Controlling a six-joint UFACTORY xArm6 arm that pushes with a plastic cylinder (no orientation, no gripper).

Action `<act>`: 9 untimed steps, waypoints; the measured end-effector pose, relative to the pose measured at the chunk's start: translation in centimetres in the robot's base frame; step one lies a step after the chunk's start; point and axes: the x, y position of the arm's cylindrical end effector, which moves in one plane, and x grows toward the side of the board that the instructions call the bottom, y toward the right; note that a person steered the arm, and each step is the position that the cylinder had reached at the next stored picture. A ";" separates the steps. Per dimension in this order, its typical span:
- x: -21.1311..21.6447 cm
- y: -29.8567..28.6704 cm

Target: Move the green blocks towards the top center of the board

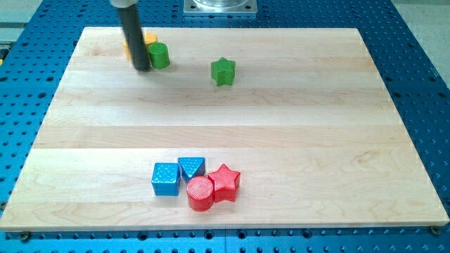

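Pale wooden table (281, 126) on blue pegboard. No jaws, only my tip (142, 69), touching the green cylinder's (159, 55) left side, far left, likely to shove rightward. Green star (223, 71) near far centre already. Orange block (149, 39) behind; blue and red blocks near.

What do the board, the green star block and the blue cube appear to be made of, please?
The board looks like pale wood with a smooth matte finish: grain lines and joined planks show. The green star block seems moulded plastic or painted foam, evenly coloured and matte. The blue cube looks the same, though its top bears a fine dotted texture.
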 end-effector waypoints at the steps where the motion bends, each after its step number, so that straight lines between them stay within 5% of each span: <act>1: -1.2 4.7; 3: -4.4 2.8; 4: -5.1 8.0; 5: -3.2 8.0; 6: 5.5 7.1; 7: 7.2 11.9; 9: 1.8 15.6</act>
